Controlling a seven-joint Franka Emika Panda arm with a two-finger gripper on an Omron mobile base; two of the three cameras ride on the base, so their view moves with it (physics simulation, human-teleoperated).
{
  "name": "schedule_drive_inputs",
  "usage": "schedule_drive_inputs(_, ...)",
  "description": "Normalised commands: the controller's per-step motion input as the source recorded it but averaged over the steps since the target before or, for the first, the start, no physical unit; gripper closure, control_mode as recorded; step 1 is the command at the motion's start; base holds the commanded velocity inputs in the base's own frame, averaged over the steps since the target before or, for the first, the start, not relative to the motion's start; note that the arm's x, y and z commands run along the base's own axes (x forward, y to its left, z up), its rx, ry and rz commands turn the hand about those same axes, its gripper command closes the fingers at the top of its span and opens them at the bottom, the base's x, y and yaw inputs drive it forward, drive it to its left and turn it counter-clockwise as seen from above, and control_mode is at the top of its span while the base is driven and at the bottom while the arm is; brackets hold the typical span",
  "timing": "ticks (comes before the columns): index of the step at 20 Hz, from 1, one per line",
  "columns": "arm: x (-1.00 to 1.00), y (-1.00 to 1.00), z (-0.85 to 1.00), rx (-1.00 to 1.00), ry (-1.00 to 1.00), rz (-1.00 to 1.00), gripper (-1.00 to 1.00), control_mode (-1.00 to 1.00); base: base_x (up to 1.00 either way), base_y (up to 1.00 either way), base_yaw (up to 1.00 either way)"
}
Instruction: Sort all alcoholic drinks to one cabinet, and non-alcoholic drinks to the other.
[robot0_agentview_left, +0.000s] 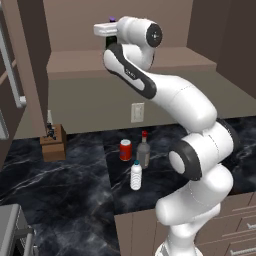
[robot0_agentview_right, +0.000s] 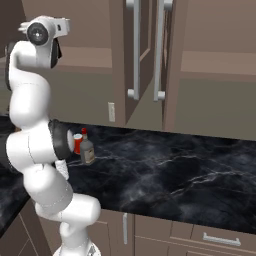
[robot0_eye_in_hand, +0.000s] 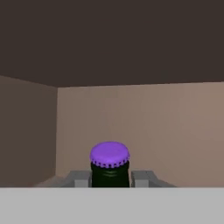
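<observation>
Green bottle (robot0_eye_in_hand: 110, 171) in the hand (robot0_eye_in_hand: 110, 178), inside cabinet (robot0_eye_in_hand: 144, 127).

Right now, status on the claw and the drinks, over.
Claw shut on green bottle, raised inside the open upper cabinet. Red-capped bottle, red can, and plastic bottle on the counter. Nothing blocking ahead.

The arm (robot0_agentview_left: 190, 115) is built of glossy white rounded segments with dark grey joint bands, round dark end caps, and a boxy white hand (robot0_agentview_left: 106, 29).
</observation>
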Motion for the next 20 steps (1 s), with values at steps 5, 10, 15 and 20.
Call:
schedule_drive_inputs(5, 0.31, 0.00, -0.18, 0.00, 0.07, -0.08, 1.00, -1.00, 0.00, 0.00, 0.00)
schedule_drive_inputs(10, 0.16, 0.00, -0.24, 0.00, 0.08, -0.08, 1.00, -1.00, 0.00, 0.00, 0.00)
schedule_drive_inputs(15, 0.00, 0.00, -0.15, 0.00, 0.03, -0.07, -1.00, -1.00, 0.00, 0.00, 0.00)
schedule_drive_inputs(20, -0.11, -0.05, 0.00, 0.00, 0.00, -0.07, -1.00, -1.00, 0.00, 0.00, 0.00)
